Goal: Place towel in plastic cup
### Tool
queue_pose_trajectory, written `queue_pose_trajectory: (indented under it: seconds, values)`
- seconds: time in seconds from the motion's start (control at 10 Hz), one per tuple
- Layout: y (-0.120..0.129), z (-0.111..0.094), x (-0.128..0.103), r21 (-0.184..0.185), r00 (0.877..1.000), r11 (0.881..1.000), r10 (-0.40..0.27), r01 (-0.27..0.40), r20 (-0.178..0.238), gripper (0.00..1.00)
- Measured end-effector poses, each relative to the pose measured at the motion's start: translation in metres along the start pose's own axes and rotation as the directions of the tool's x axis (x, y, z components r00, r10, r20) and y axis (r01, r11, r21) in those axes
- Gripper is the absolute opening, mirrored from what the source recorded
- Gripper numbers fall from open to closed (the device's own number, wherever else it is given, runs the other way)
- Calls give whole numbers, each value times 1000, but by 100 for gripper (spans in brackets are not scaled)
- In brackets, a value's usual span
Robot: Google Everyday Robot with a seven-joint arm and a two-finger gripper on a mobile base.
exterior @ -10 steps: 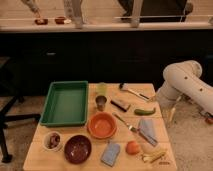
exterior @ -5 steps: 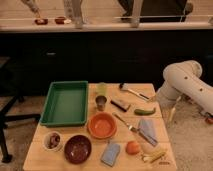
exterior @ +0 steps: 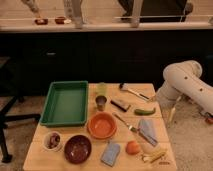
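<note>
Pale and thin, the two-finger gripper (exterior: 172,108) hangs just off the right edge of the wooden table (exterior: 36,159), below the white arm (exterior: 186,80), which the picture's edge cuts off. Hard to make out, it stands wide and holds nothing. The small grey-blue folded towel (exterior: 147,131) lies right of the orange bowl (exterior: 102,125). Farther left, the pale yellow-green translucent plastic cup (exterior: 102,89) stands behind the small dark metal cup (exterior: 101,103).
</note>
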Motion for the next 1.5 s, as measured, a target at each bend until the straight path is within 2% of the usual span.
queue_pose_trajectory:
  seconds: [0.5, 0.7, 0.8, 0.9, 1.0, 1.2, 1.3, 1.5]
  values:
    - [0, 0, 0, 0, 1000, 1000, 0, 0, 1, 80]
    - [0, 1, 2, 12, 1000, 1000, -12, 12, 18, 80]
    - [1, 2, 6, 42, 997, 997, -61, 58, 56, 80]
    - [3, 5, 9, 69, 988, 990, -133, 127, 84, 80]
    - [1, 11, 12, 94, 964, 967, -247, 237, 101, 80]
    - [-1, 28, 17, 108, 926, 931, -361, 350, 110, 80]
    - [0, 37, 17, 90, 908, 913, -406, 398, 104, 80]
    - [-2, 58, 6, 29, 847, 849, -528, 527, 70, 80]
